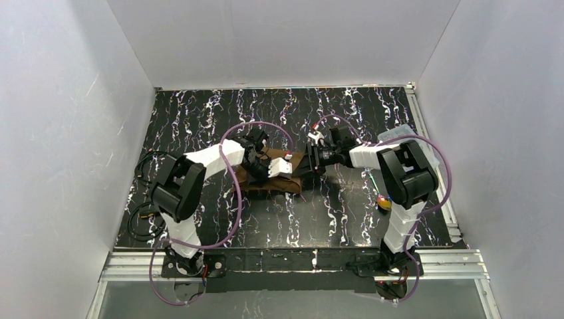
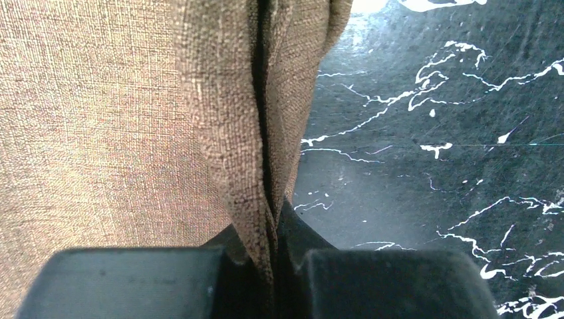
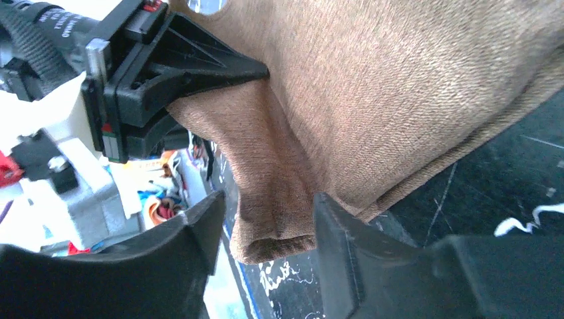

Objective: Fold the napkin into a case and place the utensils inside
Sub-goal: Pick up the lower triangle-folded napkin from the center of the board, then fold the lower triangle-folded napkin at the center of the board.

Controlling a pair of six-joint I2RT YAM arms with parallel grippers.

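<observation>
Folding step in hand. We note the left pincer (image 2: 269,256) clenched on the napkin (image 2: 100,119) at its layered edge, mid-counter (image 1: 332,219). The right pincer (image 3: 269,226) is released, straddling a hanging fold. Next, we judge, it closes there and carries the fold across.

- Table top (image 1: 346,219): black, veined with white marble-like streaks; it fills the floor of the enclosure
- White walls: one on the left (image 1: 66,133), one at the back (image 1: 279,40), one on the right (image 1: 505,100); plain and matte, closing the table in on three sides
- Clear plastic box (image 1: 398,135): at the table's right edge, towards the far side; partly hidden
- Metal rail (image 1: 299,260): silver, running along the near edge of the table; a similar rail (image 1: 451,212) runs up the right edge
- Black cables (image 1: 141,219): looped loosely at the table's left edge
</observation>
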